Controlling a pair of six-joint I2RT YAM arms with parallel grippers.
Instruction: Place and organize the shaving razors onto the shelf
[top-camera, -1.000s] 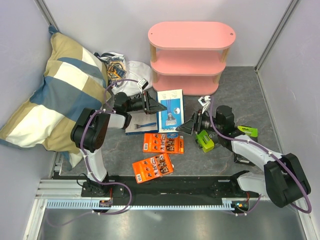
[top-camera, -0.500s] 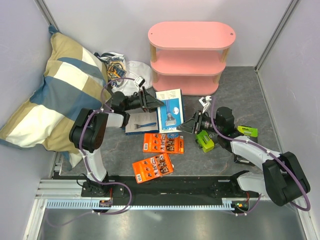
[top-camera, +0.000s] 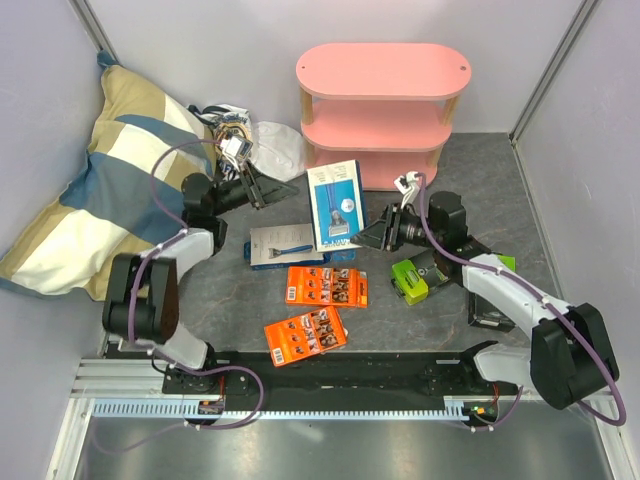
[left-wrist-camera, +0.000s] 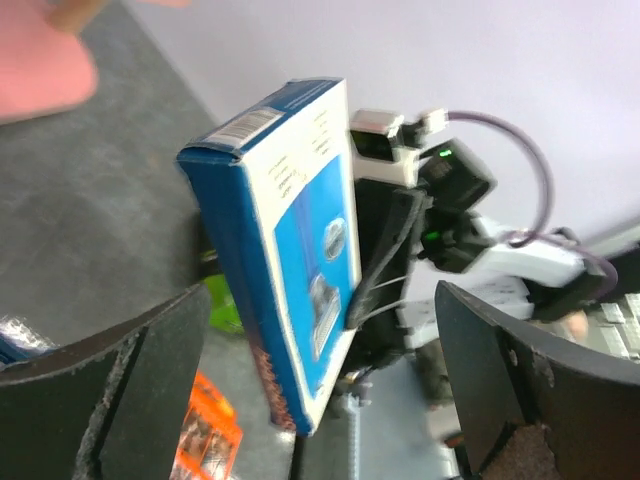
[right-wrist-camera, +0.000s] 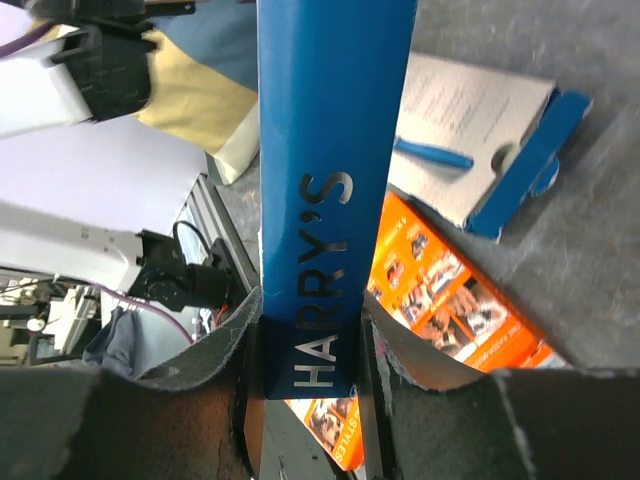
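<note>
The blue box (top-camera: 335, 200) is held up off the table, and my right gripper (top-camera: 370, 235) is shut on its lower end; in the right wrist view the fingers (right-wrist-camera: 225, 350) clamp the blue box (right-wrist-camera: 330, 190) on both sides. My left gripper (top-camera: 272, 188) stands open to the left of it, apart from the box (left-wrist-camera: 290, 260). A white box with a blue razor (top-camera: 285, 243), two orange cards (top-camera: 327, 287) (top-camera: 305, 336), a lime-green box (top-camera: 410, 278) and a black box (top-camera: 488, 310) lie on the table. The pink shelf (top-camera: 380, 110) stands at the back.
A large checked pillow (top-camera: 110, 190) fills the left side. A white plastic bag (top-camera: 272, 145) of small items lies between the pillow and the shelf. Grey walls close in the table on three sides.
My left gripper has opened, let go of the blue box and drawn back to the left. My right gripper has shut on the box and carries it slightly toward the shelf.
</note>
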